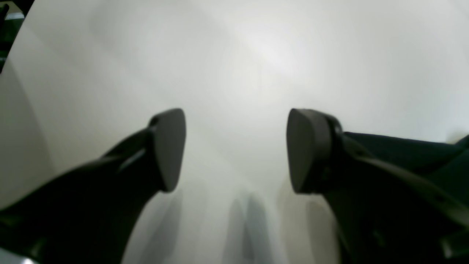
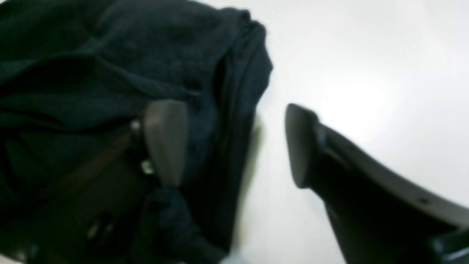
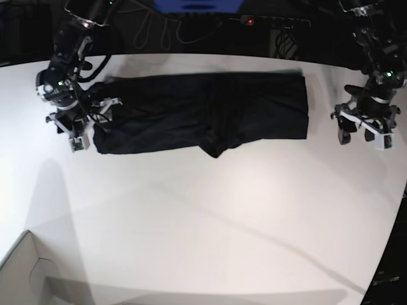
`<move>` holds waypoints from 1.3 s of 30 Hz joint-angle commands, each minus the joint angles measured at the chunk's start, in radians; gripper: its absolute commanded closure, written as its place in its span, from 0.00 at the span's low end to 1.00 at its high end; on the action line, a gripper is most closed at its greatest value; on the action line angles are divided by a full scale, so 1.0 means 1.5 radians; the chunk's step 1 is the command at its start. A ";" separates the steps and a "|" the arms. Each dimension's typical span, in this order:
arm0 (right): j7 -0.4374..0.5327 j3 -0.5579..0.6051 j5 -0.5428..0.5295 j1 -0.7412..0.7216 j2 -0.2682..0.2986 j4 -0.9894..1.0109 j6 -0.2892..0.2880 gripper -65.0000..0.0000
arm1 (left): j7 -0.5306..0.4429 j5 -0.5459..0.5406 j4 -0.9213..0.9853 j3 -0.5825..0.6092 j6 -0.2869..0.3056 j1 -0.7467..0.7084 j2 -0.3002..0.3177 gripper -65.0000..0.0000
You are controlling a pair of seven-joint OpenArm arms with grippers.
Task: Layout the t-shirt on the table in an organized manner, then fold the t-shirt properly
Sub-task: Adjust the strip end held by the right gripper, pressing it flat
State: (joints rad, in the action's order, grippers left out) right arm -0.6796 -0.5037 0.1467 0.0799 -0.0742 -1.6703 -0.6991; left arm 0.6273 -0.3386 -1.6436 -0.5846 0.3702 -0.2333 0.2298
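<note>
T-shirt (image 3: pixel 203 114) is lying as a long black band across the far part of the white table (image 3: pixel 210 222), folded lengthwise, w/ one rumpled bulge sagging out of its near edge around the middle. In the base view, R gripper (image 3: pixel 77 132) is sitting at the band's end on that view's left, right at the cloth's edge. From the R wrist cam the R gripper (image 2: pixel 236 145) is showing its jaws spread wide: one finger (image 2: pixel 166 141) is hanging over the dark bunched fabric (image 2: pixel 110 73), the other (image 2: pixel 300 146) over bare tabletop (image 2: pixel 366 73), nothing pinched btwn them. Picture's blurry there, so can't tell if the pad is touching the cloth.

Other side: L gripper (image 3: pixel 364 130) is hovering over bare table just past the band's opposite end, apart from the fabric. L wrist cam is confirming it, L gripper (image 1: pixel 236 150) standing w/ jaws apart, only white table (image 1: pixel 234 55) showing btwn the pads, soft shadows under them. A sliver of dark cloth (image 1: pixel 403 146) is peeking behind one finger (image 1: pixel 307 150).

Near corner, base-view left: a pale cardboard box corner (image 3: pixel 25 273) is poking in.
</note>
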 commanded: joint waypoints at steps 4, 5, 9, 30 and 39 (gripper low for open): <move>0.016 0.004 -0.012 0.015 0.003 -0.086 0.001 0.27 | -0.016 -0.006 -0.012 -0.004 0.000 0.006 0.010 0.35; 0.014 0.004 -0.013 0.021 0.003 -0.104 0.001 0.27 | -0.016 -0.006 -0.012 -0.004 0.000 0.006 0.010 0.35; -0.032 0.005 -0.013 0.045 0.003 -0.153 0.001 0.27 | -0.016 -0.006 -0.012 -0.004 0.000 0.006 0.010 0.35; -0.038 0.042 -0.011 0.082 -0.002 -0.078 0.001 0.27 | -0.016 -0.006 -0.011 -0.004 0.000 0.000 0.009 0.35; -0.038 0.042 -0.011 0.045 0.007 -0.021 0.001 0.27 | -0.015 -0.006 -0.011 -0.004 0.000 -0.002 0.009 0.35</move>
State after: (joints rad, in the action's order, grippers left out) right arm -0.7509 -0.4400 0.1402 0.1581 -0.0666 -1.6894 -0.6991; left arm 0.6277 -0.3378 -1.6436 -0.5846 0.3706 -0.2405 0.2298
